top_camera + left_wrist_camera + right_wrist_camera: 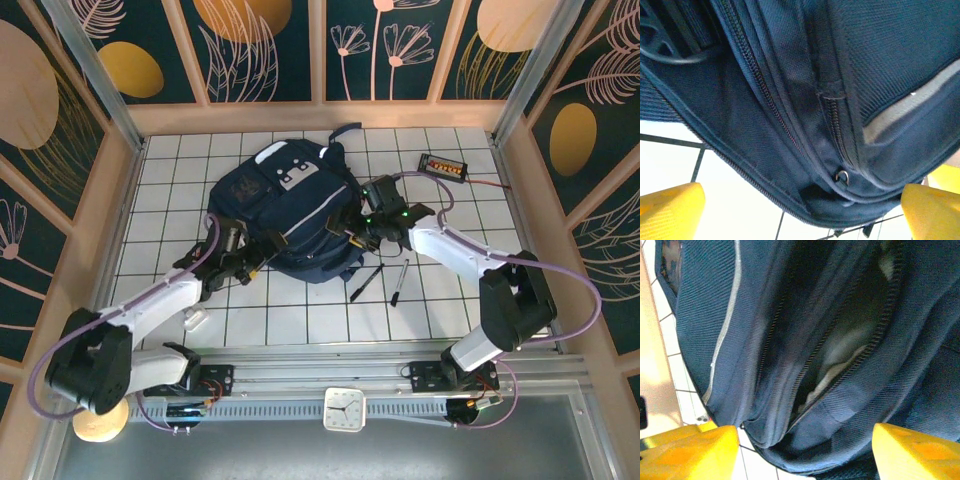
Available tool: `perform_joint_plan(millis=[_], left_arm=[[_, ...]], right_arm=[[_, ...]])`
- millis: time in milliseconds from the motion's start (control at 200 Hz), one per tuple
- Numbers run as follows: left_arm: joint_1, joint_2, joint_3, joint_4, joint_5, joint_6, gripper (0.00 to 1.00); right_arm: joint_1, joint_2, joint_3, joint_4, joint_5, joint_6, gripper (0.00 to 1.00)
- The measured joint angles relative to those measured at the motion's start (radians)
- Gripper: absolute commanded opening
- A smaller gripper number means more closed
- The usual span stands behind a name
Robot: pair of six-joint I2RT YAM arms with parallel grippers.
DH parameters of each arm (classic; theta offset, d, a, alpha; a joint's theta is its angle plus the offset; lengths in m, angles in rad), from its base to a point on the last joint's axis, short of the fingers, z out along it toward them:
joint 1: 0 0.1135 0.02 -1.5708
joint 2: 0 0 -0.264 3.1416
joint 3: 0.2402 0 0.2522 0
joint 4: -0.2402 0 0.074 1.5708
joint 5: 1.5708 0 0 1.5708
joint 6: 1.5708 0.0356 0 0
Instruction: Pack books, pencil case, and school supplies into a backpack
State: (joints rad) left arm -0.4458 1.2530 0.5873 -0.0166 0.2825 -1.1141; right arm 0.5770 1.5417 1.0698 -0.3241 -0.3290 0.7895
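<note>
1. Top external: the backpack (285, 215) is seen at the middle of the tabletop (180, 190); 2 pens (368, 283) lie unpacked at its 5 o'clock.
2. Left wrist: the left jaws are spread apart, empty, at the backpack's 7 o'clock corner.
3. Right wrist: the right jaws are held apart before the gaping zip mouth (840, 355); its lip should be gripped and kept wide while pens are fetched.

Large navy backpack (290, 215), flat on the white tiles at frame centre, white patches toward the top. Main zip (805, 375) parted, something pale (840, 347) inside. Two slim dark pens (366, 283) (399, 282) right of its lower edge, apart.
</note>
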Motion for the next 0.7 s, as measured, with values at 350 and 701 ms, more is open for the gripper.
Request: perform_joint_plan(millis=[350,701], left_arm=[[0.002,0.200,0.069,0.159,0.060,-0.058,0.48],[0.002,0.262,0.182,0.129,0.134,-0.042,0.99]], right_arm=[[0.019,0.000,0.021,0.006,0.018,0.006,0.71],[0.027,0.000,0.021,0.005,0.027,0.001,0.71]])
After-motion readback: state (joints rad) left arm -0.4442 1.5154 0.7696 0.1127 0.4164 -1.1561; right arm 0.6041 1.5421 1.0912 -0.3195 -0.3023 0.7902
